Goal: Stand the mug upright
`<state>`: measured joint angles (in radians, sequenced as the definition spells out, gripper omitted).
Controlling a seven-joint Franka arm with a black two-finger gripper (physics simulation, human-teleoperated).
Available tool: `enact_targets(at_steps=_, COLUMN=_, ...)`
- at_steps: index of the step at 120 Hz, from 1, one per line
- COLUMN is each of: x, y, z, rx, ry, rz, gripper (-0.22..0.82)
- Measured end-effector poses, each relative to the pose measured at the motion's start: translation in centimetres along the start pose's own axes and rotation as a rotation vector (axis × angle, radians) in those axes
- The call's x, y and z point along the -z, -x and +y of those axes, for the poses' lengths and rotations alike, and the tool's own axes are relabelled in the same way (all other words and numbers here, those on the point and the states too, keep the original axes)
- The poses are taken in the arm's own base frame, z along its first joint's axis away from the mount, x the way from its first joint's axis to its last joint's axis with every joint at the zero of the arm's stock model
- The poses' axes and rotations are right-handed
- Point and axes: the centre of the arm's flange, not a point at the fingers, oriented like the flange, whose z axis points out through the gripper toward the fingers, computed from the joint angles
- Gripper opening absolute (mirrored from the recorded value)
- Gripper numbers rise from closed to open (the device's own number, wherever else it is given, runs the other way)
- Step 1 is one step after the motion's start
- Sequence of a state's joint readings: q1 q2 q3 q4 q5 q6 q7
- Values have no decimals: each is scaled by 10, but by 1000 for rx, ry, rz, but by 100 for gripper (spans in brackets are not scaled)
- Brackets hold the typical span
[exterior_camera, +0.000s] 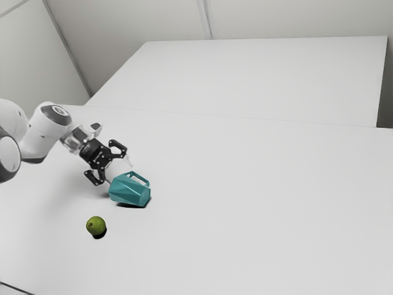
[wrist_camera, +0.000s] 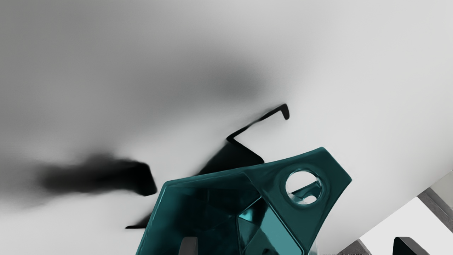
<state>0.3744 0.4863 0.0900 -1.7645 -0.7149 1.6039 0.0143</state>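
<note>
White tabletop [exterior_camera: 245, 215], pale grey walls [exterior_camera: 141, 18], teal mug [exterior_camera: 129, 191] lying sideways, fingers [exterior_camera: 116, 144] wide apart, gripping nothing

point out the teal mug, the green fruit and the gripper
Teal mug [exterior_camera: 127, 192], exterior view: side of its body
Green fruit [exterior_camera: 96, 225], exterior view: middle of its rounded side
Gripper [exterior_camera: 114, 166], exterior view: midway between its fingertips

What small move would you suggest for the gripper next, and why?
I would probably ease the open gripper forward, one finger going into the mug's mouth: the mug lies on its side, mouth toward the gripper, and that finger lines up with the opening while the other stands outside.
</note>
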Motion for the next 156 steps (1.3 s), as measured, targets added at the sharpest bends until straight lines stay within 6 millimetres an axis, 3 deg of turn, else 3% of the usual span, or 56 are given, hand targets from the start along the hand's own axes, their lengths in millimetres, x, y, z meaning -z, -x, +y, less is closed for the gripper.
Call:
enact_targets(at_steps=21, x=-14, y=1, z=13, rx=-16, ry=10, rz=-23, gripper=58)
enact_targets(at_steps=43, x=-13, y=2, z=16, rx=-24, ry=1, rz=-21, gripper=12)
enact_targets(at_steps=63, x=-11, y=4, z=18, rx=-28, ry=-1, rz=-21, gripper=-7)
enact_targets(at_steps=97, x=-10, y=12, z=37, rx=-52, ry=-12, rz=-20, gripper=-16)
enact_targets(at_steps=130, x=-18, y=67, z=122, rx=-272, ry=-366, rz=133, gripper=-18)
enact_targets(at_steps=156, x=-35, y=86, z=162, rx=-461, ry=-665, rz=367, gripper=-18)
